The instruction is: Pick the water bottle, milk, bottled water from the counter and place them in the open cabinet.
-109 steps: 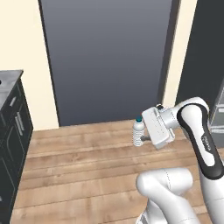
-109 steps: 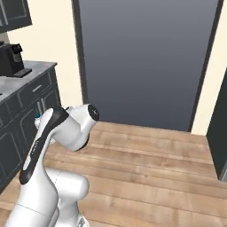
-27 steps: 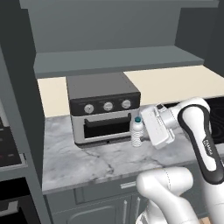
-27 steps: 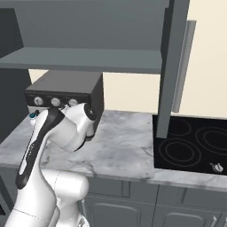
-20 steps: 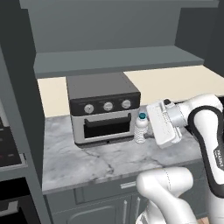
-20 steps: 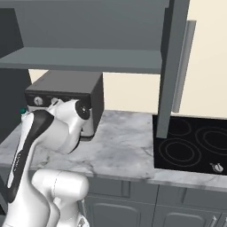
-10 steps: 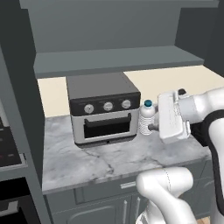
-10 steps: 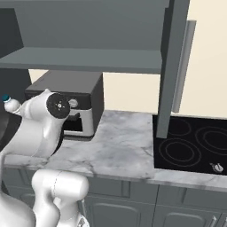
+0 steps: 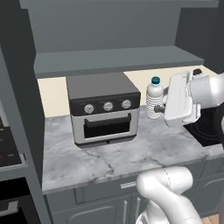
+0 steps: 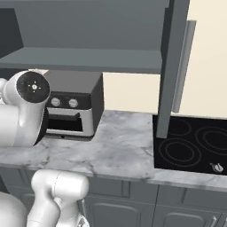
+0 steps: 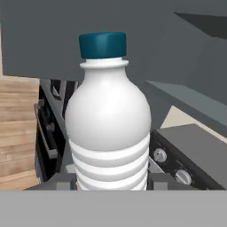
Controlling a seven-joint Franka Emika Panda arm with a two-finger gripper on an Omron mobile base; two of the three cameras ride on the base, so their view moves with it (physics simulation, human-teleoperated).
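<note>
My gripper [image 9: 159, 109] is shut on the bottled water [image 9: 154, 97], a whitish ribbed bottle with a blue-green cap. I hold it upright in the air, just right of the toaster oven and below the shelf of the open cabinet [image 9: 118, 60]. In the hand view the bottled water [image 11: 108, 128] stands between my two fingertips [image 11: 65, 182], with my gripper [image 11: 111, 182] around its lower ribs. The open cabinet [image 10: 84, 59] is a dark grey recess above the marble top. The water bottle and the milk are out of view.
A grey toaster oven [image 9: 103, 107] with three knobs stands on the marble worktop [image 9: 109, 153] under the shelf. A black cooktop [image 10: 190, 146] lies to the right. A tall dark panel [image 10: 170, 66] hangs right of the recess. My elbow [image 10: 26, 111] is at the left.
The base has driven from a doorway to this cabinet wall. In the last second the arm has lifted the bottled water up and to the right, nearer the shelf.
</note>
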